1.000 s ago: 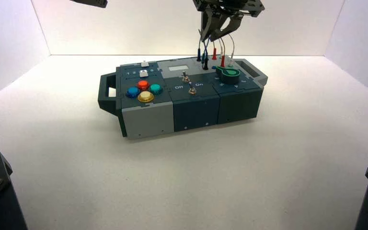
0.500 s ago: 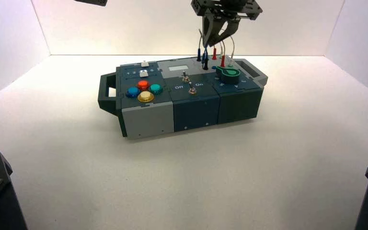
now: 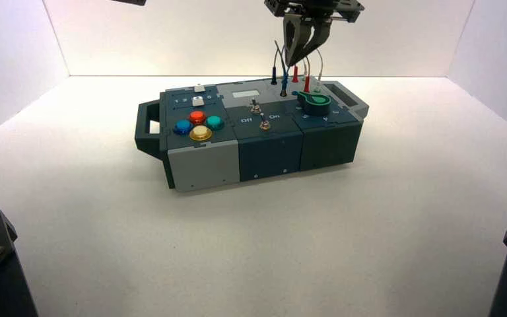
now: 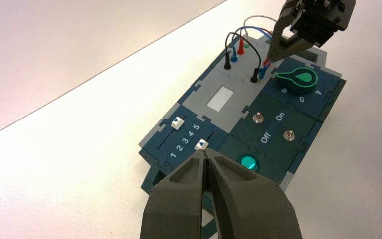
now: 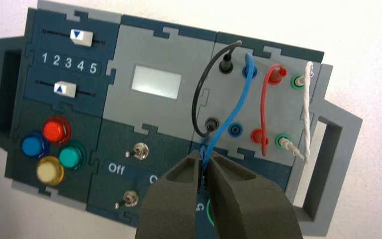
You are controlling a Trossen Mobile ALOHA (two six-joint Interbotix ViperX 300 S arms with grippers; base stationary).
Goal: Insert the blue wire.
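Note:
The blue wire (image 5: 238, 102) arches over the grey socket panel at the box's (image 3: 270, 148) far right part. One end sits in the far blue socket (image 5: 249, 72). My right gripper (image 5: 204, 158) is shut on the wire's other, free end and holds it above the panel, next to the empty near blue socket (image 5: 235, 130). In the high view the right gripper (image 3: 300, 58) hangs over the wires, and the blue wire (image 3: 284, 69) runs down from it. My left gripper (image 4: 206, 155) is shut and empty, raised well off the box's left end.
A black wire (image 5: 195, 99), a red wire (image 5: 264, 102) and a white wire (image 5: 307, 112) are plugged in beside the blue one. A green knob (image 3: 315, 102) sits just in front of the sockets. Two toggle switches (image 5: 139, 151), two sliders and several coloured buttons (image 3: 198, 125) fill the rest.
My right gripper has come down a little above the sockets and its fingers have drawn closer together on the blue wire. The left arm has not moved.

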